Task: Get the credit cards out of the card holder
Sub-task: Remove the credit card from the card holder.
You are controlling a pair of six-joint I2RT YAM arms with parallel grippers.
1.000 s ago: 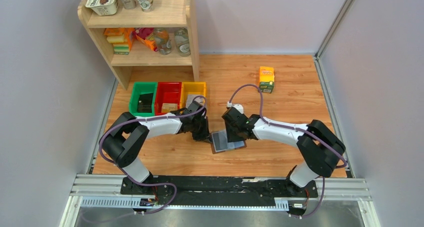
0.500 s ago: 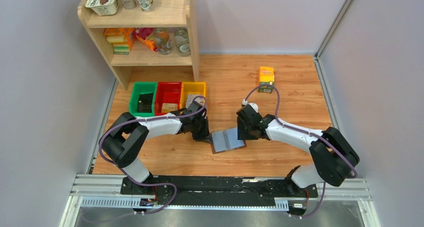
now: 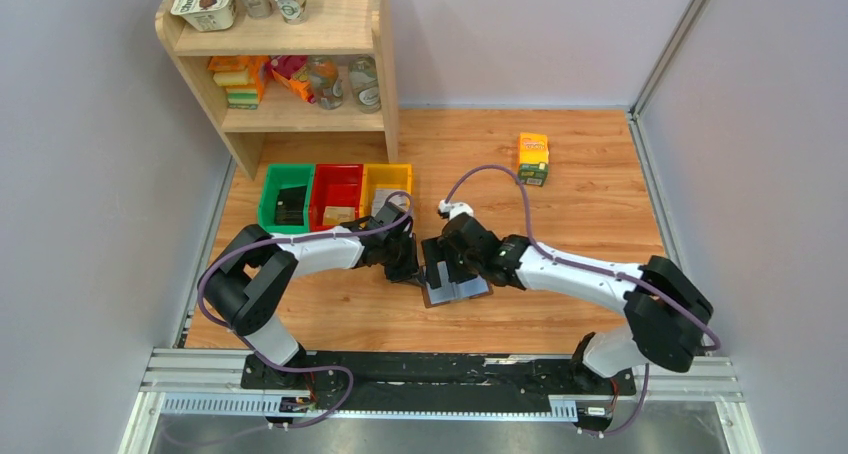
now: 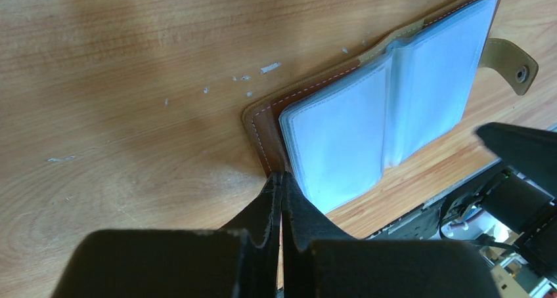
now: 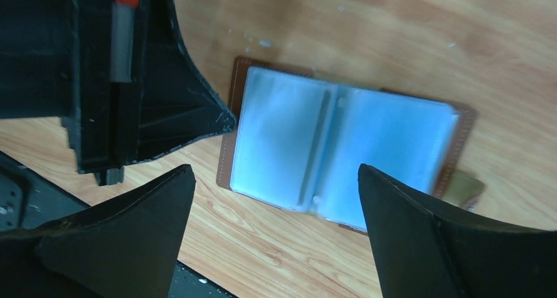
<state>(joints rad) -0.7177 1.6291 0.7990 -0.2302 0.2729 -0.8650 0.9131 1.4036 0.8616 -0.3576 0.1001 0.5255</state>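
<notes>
The brown leather card holder [image 3: 458,291] lies open on the wooden table, its pale blue clear sleeves [image 4: 387,114] facing up and its clasp tab [image 4: 513,64] sticking out at one side. My left gripper [image 4: 282,177] is shut, its tips pressed against the edge of the holder's left cover [image 4: 259,124]. My right gripper [image 5: 275,170] hangs just above the holder [image 5: 341,147] with its jaws wide open and nothing between them. No credit card shows in the sleeves that face up. A dark flat card-like piece [image 3: 290,208] lies in the green bin.
Green [image 3: 268,199], red [image 3: 338,169] and yellow [image 3: 388,168] bins stand in a row behind the left arm. An orange-green carton [image 3: 532,158] stands at the back right. A wooden shelf [image 3: 300,114] with jars and cups fills the back left corner.
My right gripper has swung back left over the holder and opened its jaws wide. The left gripper and the holder have stayed where they were.
</notes>
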